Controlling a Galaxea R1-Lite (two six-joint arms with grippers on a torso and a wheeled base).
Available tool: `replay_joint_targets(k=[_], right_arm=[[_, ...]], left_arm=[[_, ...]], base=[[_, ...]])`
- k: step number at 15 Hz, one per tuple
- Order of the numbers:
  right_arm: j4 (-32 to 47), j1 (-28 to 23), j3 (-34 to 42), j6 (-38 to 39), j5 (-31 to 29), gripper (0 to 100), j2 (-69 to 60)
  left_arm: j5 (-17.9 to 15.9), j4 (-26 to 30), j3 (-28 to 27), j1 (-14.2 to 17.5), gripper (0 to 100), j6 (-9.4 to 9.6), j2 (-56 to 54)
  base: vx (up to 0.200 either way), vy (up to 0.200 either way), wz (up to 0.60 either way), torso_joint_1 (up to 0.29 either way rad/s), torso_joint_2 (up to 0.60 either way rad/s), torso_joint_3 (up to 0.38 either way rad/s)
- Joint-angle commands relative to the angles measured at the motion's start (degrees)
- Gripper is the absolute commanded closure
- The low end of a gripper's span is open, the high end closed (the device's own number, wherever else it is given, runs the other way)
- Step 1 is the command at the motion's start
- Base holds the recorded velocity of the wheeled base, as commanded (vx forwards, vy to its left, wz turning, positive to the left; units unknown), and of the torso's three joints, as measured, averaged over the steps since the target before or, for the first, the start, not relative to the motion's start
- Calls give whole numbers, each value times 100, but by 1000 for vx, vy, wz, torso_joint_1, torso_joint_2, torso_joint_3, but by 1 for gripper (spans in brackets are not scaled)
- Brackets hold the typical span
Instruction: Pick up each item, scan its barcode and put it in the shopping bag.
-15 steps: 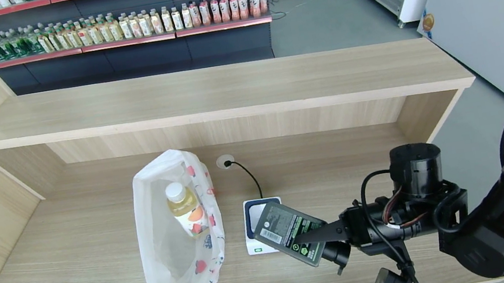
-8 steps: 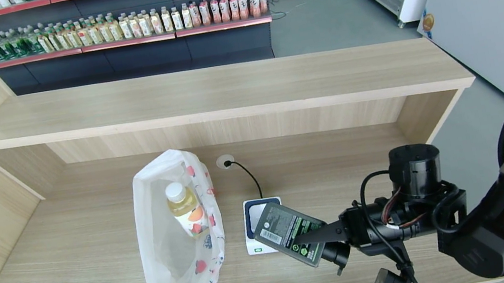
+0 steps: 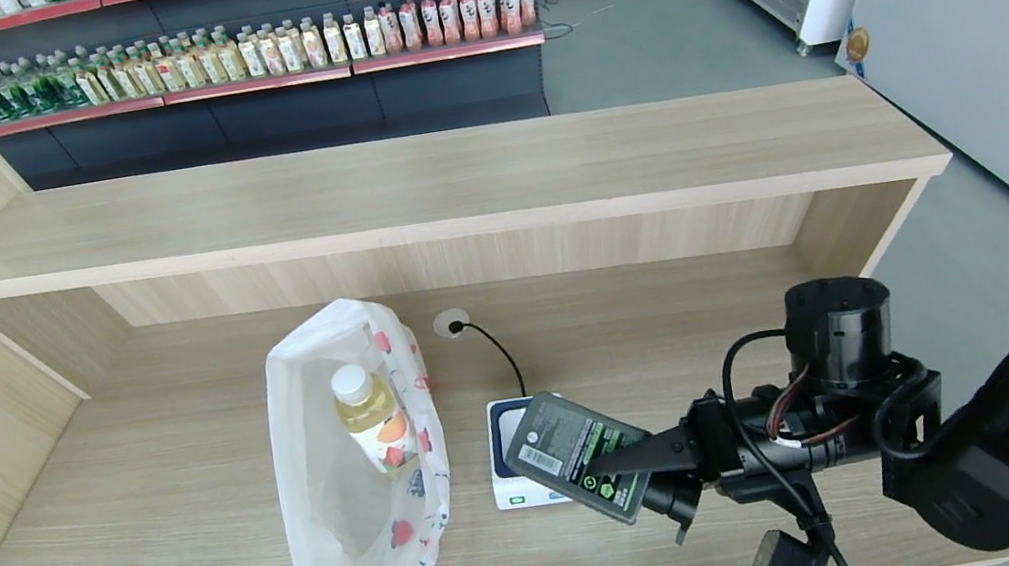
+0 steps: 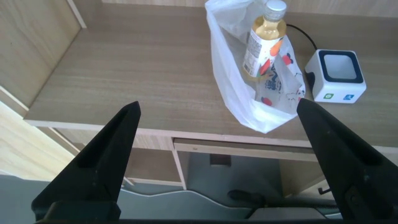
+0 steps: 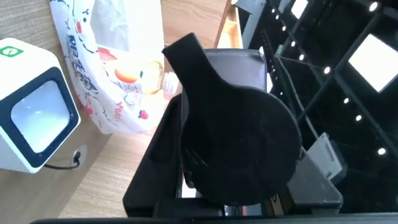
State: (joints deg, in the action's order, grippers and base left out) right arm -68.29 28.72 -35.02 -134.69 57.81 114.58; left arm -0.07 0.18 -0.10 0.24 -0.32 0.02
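The right gripper (image 3: pixel 631 458) has come up a little, and the dark pack (image 3: pixel 572 454) it holds has come up with it. The scanner (image 3: pixel 509 490), the shopping bag (image 3: pixel 350 520) and the bottle (image 3: pixel 371 420) have not moved. The pack is flat and dark grey, with green marks and a white barcode sticker near one end. It hangs tilted just over the white scanner on the wooden counter (image 3: pixel 141 482). The right gripper's fingers are squeezed tight on the pack's end. The bottle stands inside the white bag. The left gripper (image 4: pixel 219 109) is held in front of the counter, short of its near edge, with its fingers spread wide and nothing in them.
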Motion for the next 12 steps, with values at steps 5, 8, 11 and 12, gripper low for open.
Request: replay_joint_targets(k=[5, 8, 11, 12], right_arm=[[290, -1439, 1121, 4302, -2001, 100, -2853], [1169, -1993, 857, 7950, -2546, 100, -3557], [1960, -2064, 1050, 12564, -4023, 100, -3882], [2162, -2064, 1191, 13751, -4260, 100, -3873]], left_arm=[[-1, -1, 1, 2, 0, -3, -2], [7, -1, 1, 2, 0, -3, -2], [-1, -1, 1, 2, 0, -3, -2], [-1, -1, 1, 2, 0, -3, -2]], base=[[0, 0, 0, 0, 0, 0], [0, 0, 0, 0, 0, 0], [0, 0, 0, 0, 0, 0], [0, 0, 0, 0, 0, 0]])
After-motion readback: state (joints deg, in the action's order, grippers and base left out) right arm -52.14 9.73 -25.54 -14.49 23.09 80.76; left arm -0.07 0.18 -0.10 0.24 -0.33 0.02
